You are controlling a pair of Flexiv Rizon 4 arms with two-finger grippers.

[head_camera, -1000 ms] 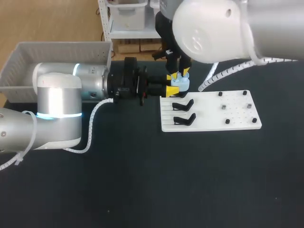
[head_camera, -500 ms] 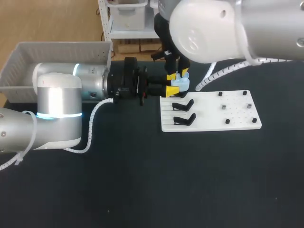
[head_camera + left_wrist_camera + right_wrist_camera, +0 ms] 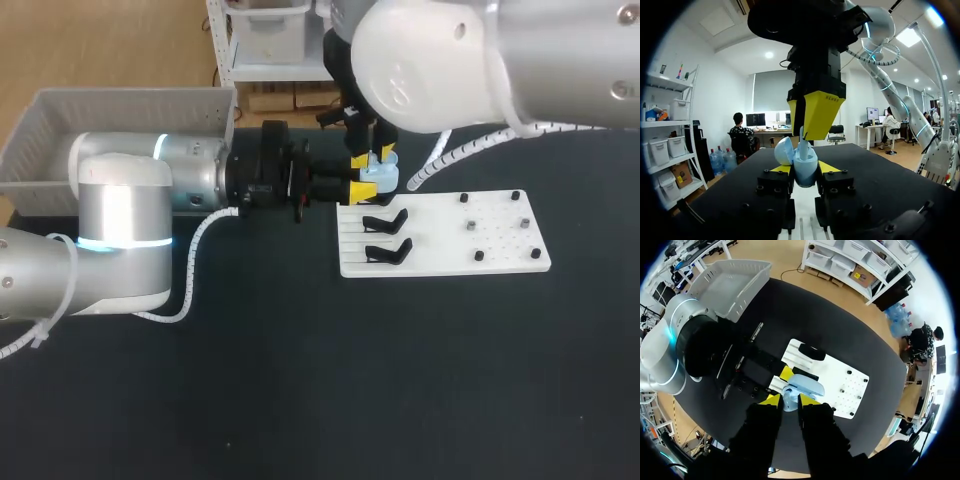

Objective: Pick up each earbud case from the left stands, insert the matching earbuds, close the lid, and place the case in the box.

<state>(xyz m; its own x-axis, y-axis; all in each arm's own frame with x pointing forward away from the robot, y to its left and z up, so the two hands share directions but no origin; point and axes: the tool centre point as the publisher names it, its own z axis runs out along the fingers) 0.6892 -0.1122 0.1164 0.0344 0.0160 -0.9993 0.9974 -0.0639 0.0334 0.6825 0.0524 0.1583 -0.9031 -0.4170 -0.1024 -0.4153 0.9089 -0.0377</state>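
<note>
A light blue earbud case [image 3: 383, 180] with its lid [image 3: 784, 151] swung open is held over the white board's far left corner. My left gripper [image 3: 360, 187] reaches in level from the left and is shut on the case [image 3: 804, 164] from both sides. My right gripper [image 3: 372, 157] points straight down onto the case's open top. It is shut on a light blue earbud [image 3: 803, 145] whose lower end sits in the case. In the right wrist view the earbud [image 3: 788, 403] shows between my own yellow tips, with the case [image 3: 807, 386] just ahead.
The white board [image 3: 440, 262] carries two bare black stands [image 3: 386, 220] on its left side and several small black pegs on its right. A grey box [image 3: 120, 100] stands at the table's back left, behind my left arm.
My right arm's elbow has drifted slightly to the left. Both grippers and the case have hardly moved.
</note>
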